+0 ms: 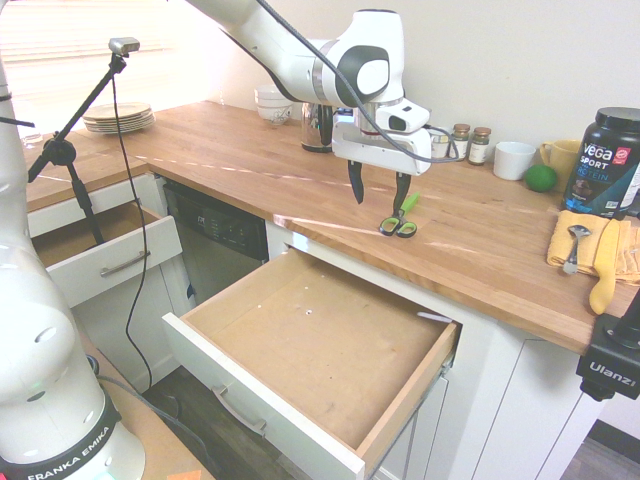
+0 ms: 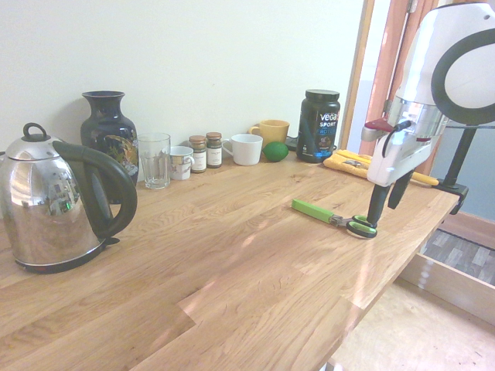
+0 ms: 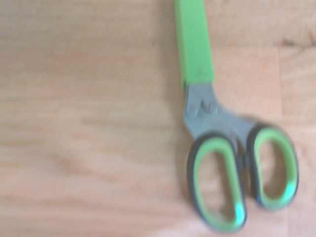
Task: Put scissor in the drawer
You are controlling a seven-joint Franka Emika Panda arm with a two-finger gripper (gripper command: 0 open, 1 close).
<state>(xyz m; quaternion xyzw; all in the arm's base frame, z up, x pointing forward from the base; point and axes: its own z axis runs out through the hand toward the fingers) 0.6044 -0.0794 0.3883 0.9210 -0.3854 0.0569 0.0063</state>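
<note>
Closest to the lens, lower centre of the first ext. view, sits the drawer (image 1: 300, 350) — pulled wide open, bare wood bottom showing, nothing in it. Scissor (image 1: 399, 220) lies flat on the countertop (image 1: 250, 160) just right of frame centre, near the counter's front edge above the drawer; loop handles point toward that edge, sheathed blade runs back toward the wall. In the second ext. view it's at centre-right (image 2: 334, 218), and the wrist view has it (image 3: 217, 148) filling the right half, blurry. Handling, as a guess: light, stiff, low-profile; plastic sheath and loops prob. a bit slick, so a pinch across the narrow grey neck btwn sheath and handles, or across both loops, looks safest — the sheath might slide off if grabbed alone. Not fragile. Gripper (image 1: 379, 190) hangs just above the scissor's handle end, pointing straight down, fingers apart w/ a clear gap, holding nothing. Arm comes in from upper left of the first ext. view, wrist roughly vertical; in the second ext. view the gripper (image 2: 389, 202) is at right, tips near the handles but no contact visible.
</note>
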